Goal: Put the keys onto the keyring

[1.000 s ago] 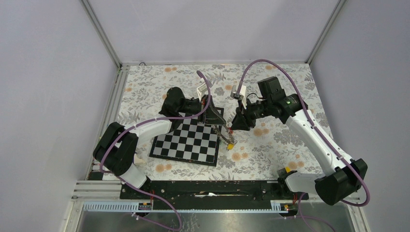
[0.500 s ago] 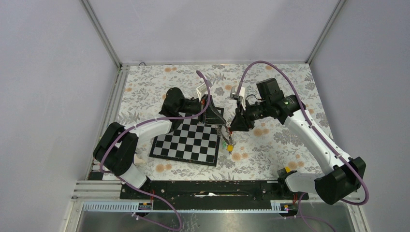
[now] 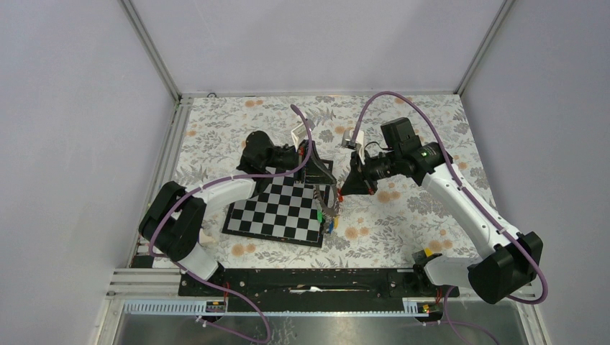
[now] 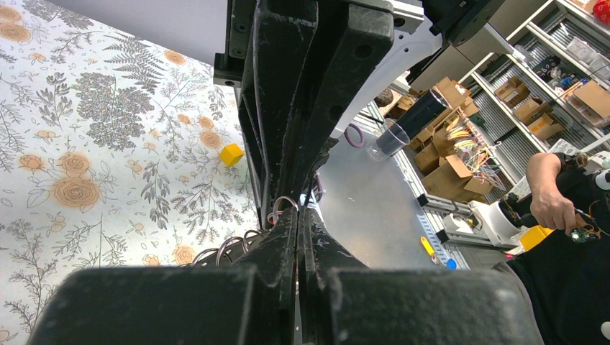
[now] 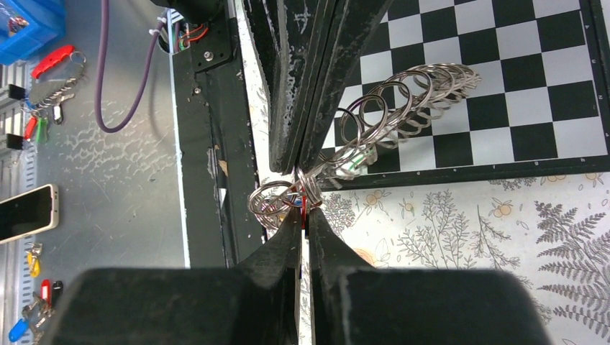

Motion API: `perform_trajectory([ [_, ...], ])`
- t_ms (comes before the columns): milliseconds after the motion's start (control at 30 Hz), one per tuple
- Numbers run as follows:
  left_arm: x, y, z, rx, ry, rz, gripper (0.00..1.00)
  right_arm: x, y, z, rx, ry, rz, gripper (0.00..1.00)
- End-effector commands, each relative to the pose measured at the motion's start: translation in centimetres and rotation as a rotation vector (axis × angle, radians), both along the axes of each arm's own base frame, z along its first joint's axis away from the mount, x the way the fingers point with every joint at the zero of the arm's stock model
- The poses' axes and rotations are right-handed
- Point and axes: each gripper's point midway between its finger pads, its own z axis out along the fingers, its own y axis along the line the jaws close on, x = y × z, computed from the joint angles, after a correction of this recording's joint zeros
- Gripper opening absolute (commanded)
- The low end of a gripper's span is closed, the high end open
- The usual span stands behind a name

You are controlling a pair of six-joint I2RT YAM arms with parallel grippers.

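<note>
Two grippers are facing tip to tip at the chessboard's (image 3: pixel 273 215) edge, left gripper (image 4: pixel 297 212) clamping the keyring (image 5: pixel 439 83), right gripper (image 5: pixel 303 215) pinching a red-tagged key (image 5: pixel 303 205).

Top: from high behind the near edge, looking down on the whole table (image 3: pixel 403 224). Wrists: close-up, facing each other; shared by all three, the keyring (image 5: pixel 403 97).

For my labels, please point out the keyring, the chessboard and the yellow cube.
keyring (image 5: pixel 439 83), right wrist view, its stretched coils.
chessboard (image 3: pixel 273 215), top view, bare middle squares.
yellow cube (image 4: pixel 231 154), left wrist view, its top face.
</note>
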Motion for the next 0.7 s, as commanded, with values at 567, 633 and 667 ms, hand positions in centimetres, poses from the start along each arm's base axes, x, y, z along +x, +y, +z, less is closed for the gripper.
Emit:
perform_trajectory([
  [567,-0.95,-0.73,1.66,-0.079,-0.085,-0.022,0.00,-0.56,1.60,0.18,0.053,0.024,0.049,0.00],
  [633,-1.01,-0.70,1.65,-0.080,-0.087,-0.023,0.00,-0.50,1.64,0.27,0.055,0.022,0.049,0.00],
  [667,-1.00,-0.70,1.66,-0.080,-0.089,-0.023,0.00,-0.49,1.66,0.30,0.056,0.022,0.050,0.00],
])
